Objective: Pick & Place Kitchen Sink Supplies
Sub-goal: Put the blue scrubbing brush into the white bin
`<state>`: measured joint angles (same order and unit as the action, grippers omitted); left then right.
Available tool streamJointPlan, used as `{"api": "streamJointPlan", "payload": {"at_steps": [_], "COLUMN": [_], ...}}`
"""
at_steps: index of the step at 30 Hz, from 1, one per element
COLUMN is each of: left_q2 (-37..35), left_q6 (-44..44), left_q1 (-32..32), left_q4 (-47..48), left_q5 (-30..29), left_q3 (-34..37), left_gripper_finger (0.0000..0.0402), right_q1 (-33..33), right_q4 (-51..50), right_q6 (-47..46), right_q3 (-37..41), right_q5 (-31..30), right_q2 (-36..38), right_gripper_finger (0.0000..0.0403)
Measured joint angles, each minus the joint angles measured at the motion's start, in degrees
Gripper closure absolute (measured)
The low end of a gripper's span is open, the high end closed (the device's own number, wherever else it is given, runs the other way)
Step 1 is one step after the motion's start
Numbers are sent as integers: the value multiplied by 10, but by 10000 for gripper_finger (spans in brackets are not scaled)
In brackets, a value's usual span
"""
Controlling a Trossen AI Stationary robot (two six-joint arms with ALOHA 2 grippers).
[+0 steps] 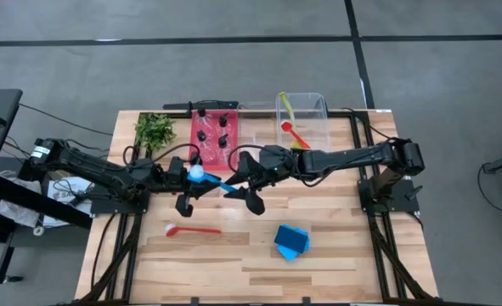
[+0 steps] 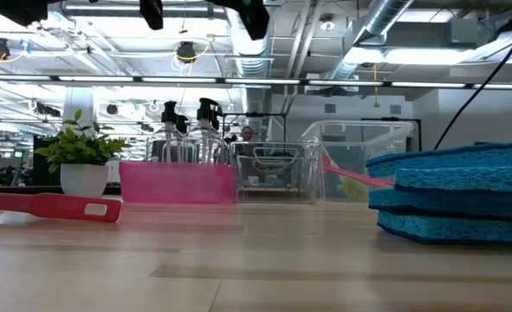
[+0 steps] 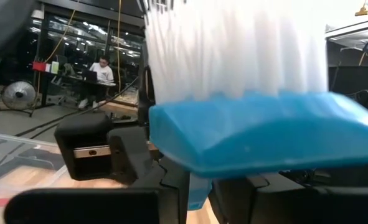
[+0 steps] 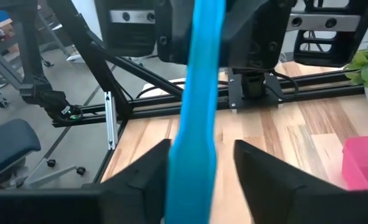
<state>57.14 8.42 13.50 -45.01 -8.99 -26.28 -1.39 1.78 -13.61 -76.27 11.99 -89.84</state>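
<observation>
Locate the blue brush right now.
High view: the blue brush is mid-table, off the wood, between the left gripper at its white bristle head and the right gripper at its handle, just in front of the red bin.

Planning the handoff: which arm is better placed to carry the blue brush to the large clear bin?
The right: its end effector already straddles the blue brush handle, and the large clear bin lies on its side.

Quick count of what's on the tabletop (image 1: 335, 255): four bottles (image 1: 214, 129) in one red bin (image 1: 198, 155), two clear bins (image 1: 314, 127), one plant (image 1: 155, 131). Brushes and utensils: one blue brush (image 1: 210, 178), one red brush (image 1: 191, 228) lying loose, plus one yellow-green utensil (image 1: 286, 106) and one red utensil (image 1: 295, 133). Sponges (image 1: 291, 241): looks like three stacked, hard to say. Two arms.
</observation>
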Motion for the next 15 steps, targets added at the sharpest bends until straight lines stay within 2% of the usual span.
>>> {"api": "streamJointPlan", "payload": {"at_steps": [7, 12, 15], "left_q2": [0, 0, 0], "left_q6": [-4, -4, 0], "left_q1": [0, 0, 0], "left_q4": [2, 1, 2], "left_q5": [-1, -4, 0], "left_q3": [0, 0, 0], "left_gripper_finger": [337, 336, 336], "right_q1": [0, 0, 0], "right_q4": [0, -1, 2], "right_q6": [-4, -4, -9], "right_q3": [0, 0, 0], "right_q5": [1, 1, 1], "right_q2": [0, 0, 0], "right_gripper_finger": [326, 328, 312]}}
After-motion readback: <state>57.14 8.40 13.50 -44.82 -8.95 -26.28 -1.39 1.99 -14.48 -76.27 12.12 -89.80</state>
